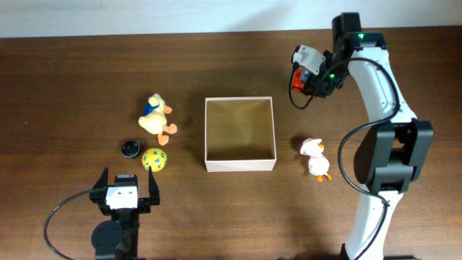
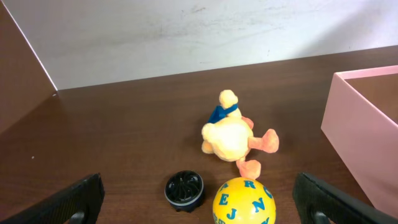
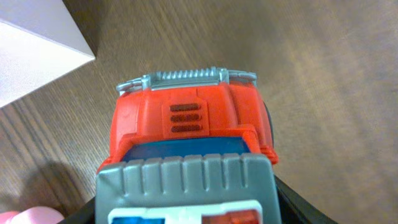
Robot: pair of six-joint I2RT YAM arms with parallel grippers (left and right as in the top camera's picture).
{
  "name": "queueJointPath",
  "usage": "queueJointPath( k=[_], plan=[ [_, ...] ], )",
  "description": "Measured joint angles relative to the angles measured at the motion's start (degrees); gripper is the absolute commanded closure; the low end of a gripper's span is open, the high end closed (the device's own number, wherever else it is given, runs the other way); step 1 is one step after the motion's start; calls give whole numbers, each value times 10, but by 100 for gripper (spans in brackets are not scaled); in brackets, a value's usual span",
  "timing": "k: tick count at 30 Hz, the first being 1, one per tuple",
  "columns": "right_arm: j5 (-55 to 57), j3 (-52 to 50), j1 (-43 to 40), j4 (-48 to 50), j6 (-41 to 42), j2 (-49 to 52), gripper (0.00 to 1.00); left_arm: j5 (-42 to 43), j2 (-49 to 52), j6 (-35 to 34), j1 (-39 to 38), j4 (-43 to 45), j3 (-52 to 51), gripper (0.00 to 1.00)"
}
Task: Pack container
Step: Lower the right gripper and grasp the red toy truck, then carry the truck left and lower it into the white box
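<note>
Items counted: one container [image 1: 240, 165], two plush ducks, namely yellow duck [image 1: 156, 118] and pink duck [image 1: 315, 157], one lettered ball [image 1: 154, 159], one black disc [image 1: 130, 149], one red toy truck [image 3: 186, 121].

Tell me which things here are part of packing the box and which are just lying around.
For the job: container, red toy truck in right gripper, yellow duck, pink duck, yellow ball.
Lying about: possibly the black disc; unclear.
</note>
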Motion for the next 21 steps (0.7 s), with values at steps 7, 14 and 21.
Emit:
queueJointPath(
  k=[7,14,21],
  plan=[
    [0,114,24,-69,0,1,45,0,0,0,0,0,0,1],
    [0,169,78,-99,0,1,45,0,0,0,0,0,0,1],
    [0,170,152,-159,0,1,45,0,0,0,0,0,0,1]
  ],
)
